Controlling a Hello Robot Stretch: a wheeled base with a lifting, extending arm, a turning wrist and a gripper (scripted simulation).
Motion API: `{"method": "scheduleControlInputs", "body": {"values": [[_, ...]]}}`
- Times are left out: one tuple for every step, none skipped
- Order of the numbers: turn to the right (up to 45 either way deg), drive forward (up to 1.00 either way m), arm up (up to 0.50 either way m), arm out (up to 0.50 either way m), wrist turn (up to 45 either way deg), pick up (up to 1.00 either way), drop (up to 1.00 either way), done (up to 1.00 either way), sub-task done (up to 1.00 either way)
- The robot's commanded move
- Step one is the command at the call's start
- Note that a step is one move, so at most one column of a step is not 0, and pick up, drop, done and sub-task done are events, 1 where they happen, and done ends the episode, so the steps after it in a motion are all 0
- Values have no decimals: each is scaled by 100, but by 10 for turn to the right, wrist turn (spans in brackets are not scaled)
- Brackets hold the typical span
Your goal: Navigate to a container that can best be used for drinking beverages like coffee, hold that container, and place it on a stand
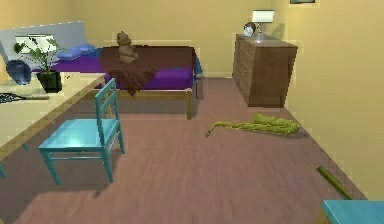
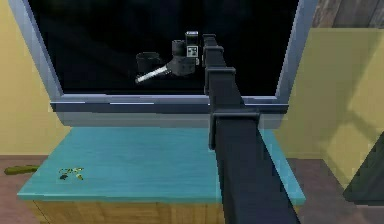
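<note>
In the arm side view the gripper [image 2: 149,66] hangs at 11 o'clock against the dark window [image 2: 90,45]; I cannot tell whether it grasps anything. The likeliest container, a blue rounded thing [image 1: 15,70], sits at the forward view's 9 o'clock on the pale counter [image 1: 30,118], well away from the arm's side.

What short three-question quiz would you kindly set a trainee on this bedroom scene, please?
1. True or false: the chair beside the desk is red.
2. What stands on the desk? A a potted plant; B a kettle; C a boot.
3. Fill in: in the arm side view, the tool shows against a dark ____.
Key: 1 false, it is blue; 2 A; 3 window.
</note>
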Motion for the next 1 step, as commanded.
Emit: {"method": "scheduleControlInputs", "body": {"values": [[0, 0, 0, 0, 450, 0, 0, 0, 0]]}}
